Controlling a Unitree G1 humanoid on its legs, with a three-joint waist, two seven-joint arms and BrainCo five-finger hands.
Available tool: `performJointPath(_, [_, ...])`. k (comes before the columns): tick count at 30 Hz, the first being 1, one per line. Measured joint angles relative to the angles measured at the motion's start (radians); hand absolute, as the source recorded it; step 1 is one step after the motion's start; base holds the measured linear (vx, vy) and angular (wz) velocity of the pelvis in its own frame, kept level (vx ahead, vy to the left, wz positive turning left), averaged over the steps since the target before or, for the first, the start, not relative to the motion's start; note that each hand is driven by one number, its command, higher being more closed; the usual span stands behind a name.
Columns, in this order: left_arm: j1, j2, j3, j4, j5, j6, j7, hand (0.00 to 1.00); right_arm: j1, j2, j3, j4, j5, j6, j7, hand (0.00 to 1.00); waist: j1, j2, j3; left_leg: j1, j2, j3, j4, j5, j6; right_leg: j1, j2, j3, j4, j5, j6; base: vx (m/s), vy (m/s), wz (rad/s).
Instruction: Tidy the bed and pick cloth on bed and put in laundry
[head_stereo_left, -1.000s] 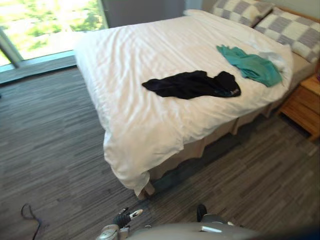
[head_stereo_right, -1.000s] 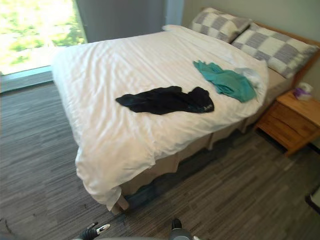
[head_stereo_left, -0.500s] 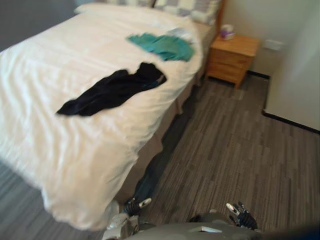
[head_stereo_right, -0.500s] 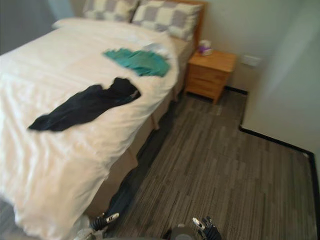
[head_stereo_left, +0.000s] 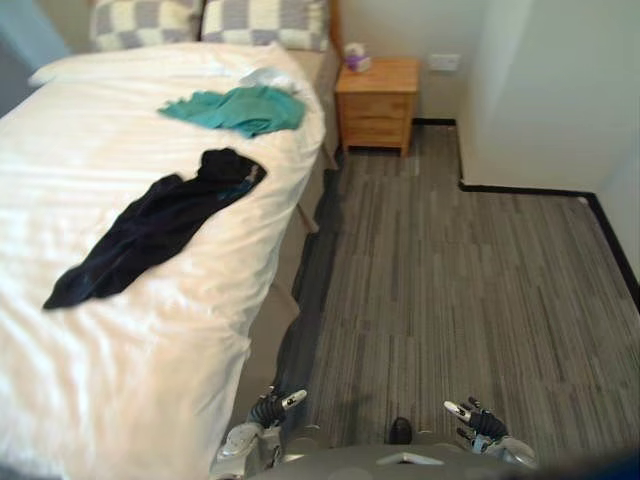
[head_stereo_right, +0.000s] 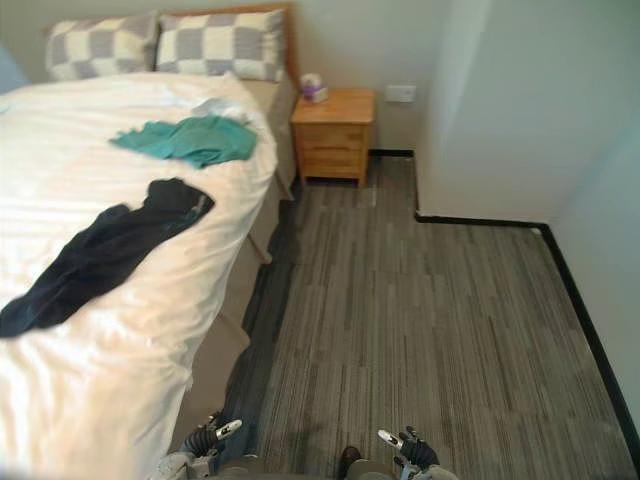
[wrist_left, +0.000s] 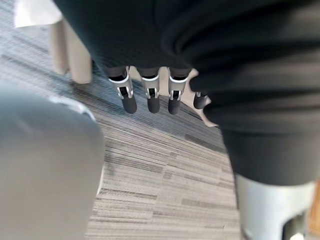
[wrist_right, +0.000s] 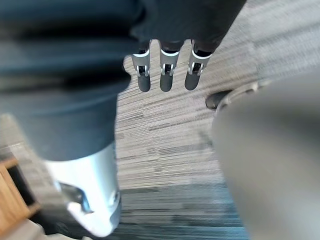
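The view has swung to the right since half a second ago, so the bed (head_stereo_left: 90, 340) now fills the left side, while grey striped carpet (head_stereo_left: 470, 300) and a white wall (head_stereo_left: 560, 90) take up the right. The clothes lie on the white duvet as they did before. The black garment (head_stereo_left: 150, 225) stretches diagonally across the duvet's right half. The teal garment (head_stereo_left: 240, 108) lies farther up near the right edge, with a small white cloth (head_stereo_left: 268, 78) just beyond it. Two checked pillows (head_stereo_left: 265, 20) stand at the far head of the bed. Beside them, to the right, is a wooden nightstand (head_stereo_left: 377, 100) carrying a tissue box (head_stereo_left: 355, 60), now squarely in sight. The left hand (head_stereo_left: 272, 407) hangs low at the near edge, close to the bed's side. Its fingers (wrist_left: 150, 95) are straight, spread slightly apart and hold nothing. The right hand (head_stereo_left: 475, 418) hangs low over the carpet, well apart from the bed. Its fingers (wrist_right: 167, 75) are likewise straight and empty. Both hands remain down near the floor, far from either garment.
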Motion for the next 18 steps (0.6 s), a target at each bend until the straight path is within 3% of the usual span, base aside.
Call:
performJointPath(3, [-0.015, 0.008, -0.027, 0.028, 0.001, -0.001, -0.001, 0.0, 0.021, 0.014, -0.001, 0.003, 0.025, -0.011, -0.018, 0.0, -0.011, -0.029, -0.018, 0.04, -0.019, -0.017, -0.074, 0.0, -0.001, 0.04, 0.002, -0.009, -0.08, 0.066, 0.02, 0.07, 0.092, -0.09])
performJointPath(7, [-0.021, 0.012, -0.045, 0.038, 0.0, 0.008, 0.0, 0.0, 0.025, 0.015, 0.0, 0.026, 0.025, -0.03, -0.018, 0.0, -0.013, -0.035, -0.029, 0.102, -0.034, -0.066, -0.174, -0.001, -0.002, 0.063, 0.008, -0.01, -0.087, 0.084, 0.01, 0.09, 0.09, -0.01])
performJointPath(11, [-0.047, 0.018, -0.079, 0.071, -0.001, 0.043, 0.01, 0.0, 0.025, 0.013, 0.002, 0.044, 0.056, -0.036, -0.028, 0.0, -0.018, -0.038, -0.032, 0.122, -0.057, -0.136, -0.223, -0.003, -0.004, 0.068, -0.007, -0.023, -0.088, 0.097, 0.029, 0.01, 0.11, 0.07])
performJointPath(12, [-0.048, 0.05, -0.107, 0.071, -0.047, 0.073, 0.011, 0.0, 0.018, 0.022, 0.002, 0.079, 0.067, -0.017, -0.058, 0.0, -0.033, -0.082, -0.038, 0.122, -0.085, -0.226, -0.266, -0.032, -0.012, 0.044, -0.037, -0.07, -0.089, 0.123, 0.058, -0.02, 0.047, 0.03])
performJointPath(18, [-0.047, 0.049, -0.107, 0.071, -0.048, 0.073, 0.017, 0.0, 0.02, 0.023, 0.001, 0.079, 0.076, -0.018, -0.058, 0.0, -0.035, -0.082, -0.038, 0.121, -0.085, -0.225, -0.267, -0.032, -0.013, 0.042, -0.037, -0.069, -0.089, 0.123, 0.058, 0.0, 0.0, 0.0])
